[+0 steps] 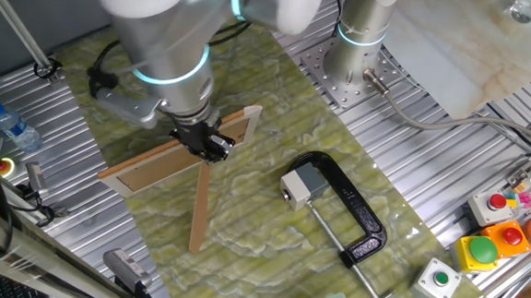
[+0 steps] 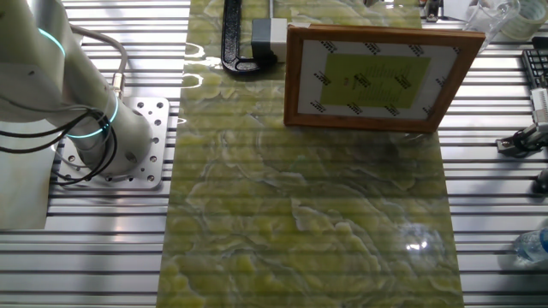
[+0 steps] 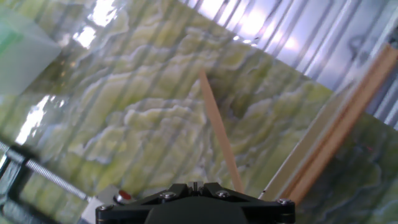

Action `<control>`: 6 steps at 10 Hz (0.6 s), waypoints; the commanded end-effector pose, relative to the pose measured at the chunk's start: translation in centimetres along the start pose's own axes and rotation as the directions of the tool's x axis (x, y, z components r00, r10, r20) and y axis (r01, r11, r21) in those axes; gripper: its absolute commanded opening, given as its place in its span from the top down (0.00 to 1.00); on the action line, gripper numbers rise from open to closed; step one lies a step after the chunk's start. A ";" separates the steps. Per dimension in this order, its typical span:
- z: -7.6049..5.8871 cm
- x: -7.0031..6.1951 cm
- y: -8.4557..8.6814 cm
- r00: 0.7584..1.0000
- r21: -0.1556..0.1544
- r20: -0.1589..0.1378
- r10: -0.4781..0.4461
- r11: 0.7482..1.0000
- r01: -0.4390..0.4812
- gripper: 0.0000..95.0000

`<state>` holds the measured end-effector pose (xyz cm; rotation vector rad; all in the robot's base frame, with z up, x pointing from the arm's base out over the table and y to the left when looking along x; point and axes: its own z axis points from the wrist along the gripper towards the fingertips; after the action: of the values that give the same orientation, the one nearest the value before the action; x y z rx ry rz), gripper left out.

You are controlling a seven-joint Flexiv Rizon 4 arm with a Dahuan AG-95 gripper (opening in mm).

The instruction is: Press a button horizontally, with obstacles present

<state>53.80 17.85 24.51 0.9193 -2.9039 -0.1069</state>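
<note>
The button [image 1: 297,186] is a small white-and-grey box on the green marbled mat, held in a black C-clamp [image 1: 348,209]. It also shows in the other fixed view [image 2: 268,35] at the far edge. The obstacle is a light-wood frame panel [image 1: 160,160] propped on a long strut leg [image 1: 200,213], standing to the left of the button; it faces the other fixed camera [image 2: 377,75]. My gripper [image 1: 217,150] hangs just over the frame's top edge, left of the button. In the hand view its fingertips [image 3: 194,185] touch, with nothing between them, above the strut [image 3: 221,134].
Red, green and orange push-button boxes [image 1: 493,237] and a white box with a green button [image 1: 438,279] sit at the right. A water bottle [image 1: 13,126] lies at the left. The arm's base [image 2: 111,141] is bolted beside the mat. The clamp's screw [image 3: 43,171] crosses the lower left of the hand view.
</note>
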 end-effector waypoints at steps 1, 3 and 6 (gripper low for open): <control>0.0 0.2 0.0 0.999 -0.020 -0.023 -0.049 0.999 0.049 1.00; 0.0 0.2 0.0 0.999 0.003 -0.009 -0.045 0.999 0.045 1.00; 0.0 0.2 0.0 0.998 -0.039 -0.004 -0.061 0.997 0.061 1.00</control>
<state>53.60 17.68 24.51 1.0108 -2.8674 -0.1477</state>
